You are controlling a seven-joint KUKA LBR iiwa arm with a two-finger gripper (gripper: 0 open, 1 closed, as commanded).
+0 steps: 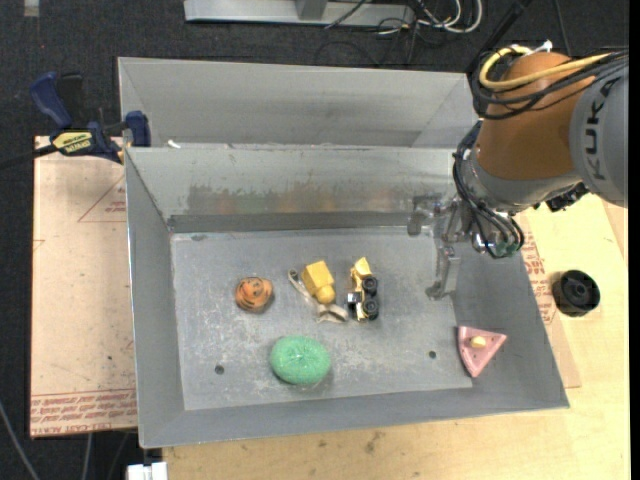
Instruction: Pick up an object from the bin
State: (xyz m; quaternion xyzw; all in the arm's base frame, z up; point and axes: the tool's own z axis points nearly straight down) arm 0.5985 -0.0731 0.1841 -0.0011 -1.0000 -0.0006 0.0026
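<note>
My gripper (437, 288) hangs low over the right part of the bin floor, with nothing seen in it. Just in front of it and to the right lies a pink triangular piece with a yellow centre (478, 348), close to the right wall. To the gripper's left stands a small yellow and black toy vehicle (363, 292), a short gap away. Beyond that sits a yellow block (320, 279) with a pale curved piece (329, 313) beside it.
Farther left lies a round orange-brown thing (254, 293). A green round scrubber (300, 360) rests near the front wall. The orange-covered arm comes in over the right rim, and the sloping bin walls close in behind and to the right of the gripper.
</note>
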